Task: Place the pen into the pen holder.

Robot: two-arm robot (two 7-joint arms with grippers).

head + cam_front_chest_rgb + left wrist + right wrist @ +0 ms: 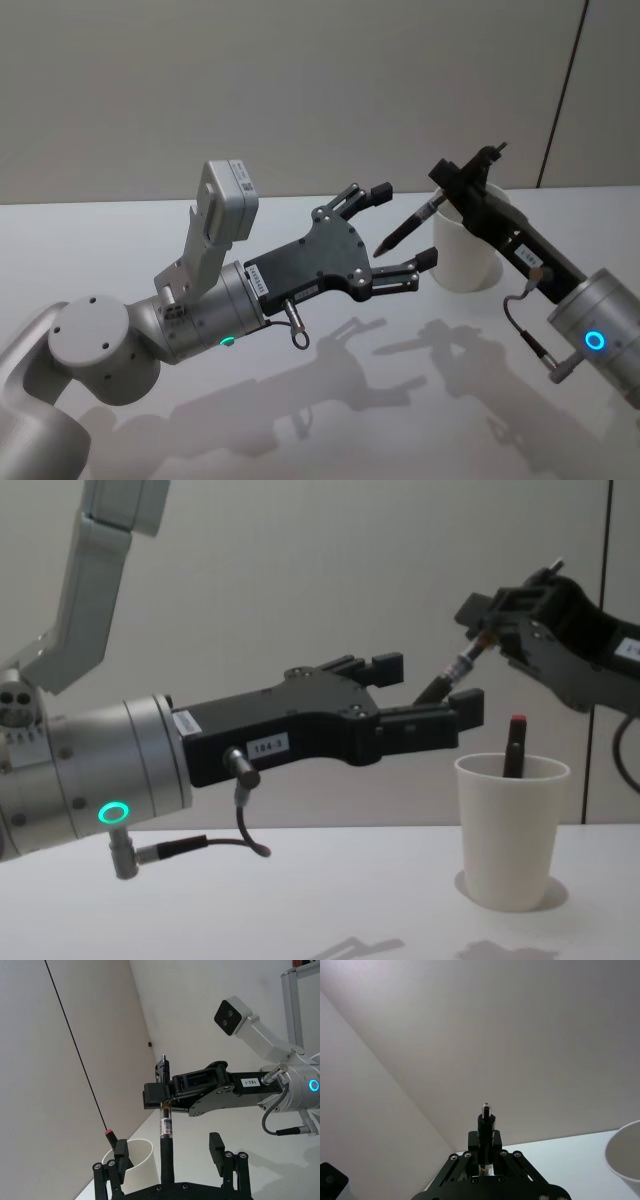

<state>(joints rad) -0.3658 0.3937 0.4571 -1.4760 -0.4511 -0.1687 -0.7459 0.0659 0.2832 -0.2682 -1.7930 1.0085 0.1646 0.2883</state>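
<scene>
Aloft, the right pincer (462,185) grasps the pen (410,224) beside the cup (468,245), which already contains another pen (515,746). The left pincer (395,232) hovers released around the pen's tip; insertion remains.

**Readable markings: two gripper tags**

The left gripper (425,698) carries a small white tag on its black body reading "184-3", at about 8 to 9 o'clock from its fingers in the chest view. In the left wrist view the right gripper (162,1091) bears a white tag reading "183-1". A white label on the pen (165,1129) is too small to read.
</scene>
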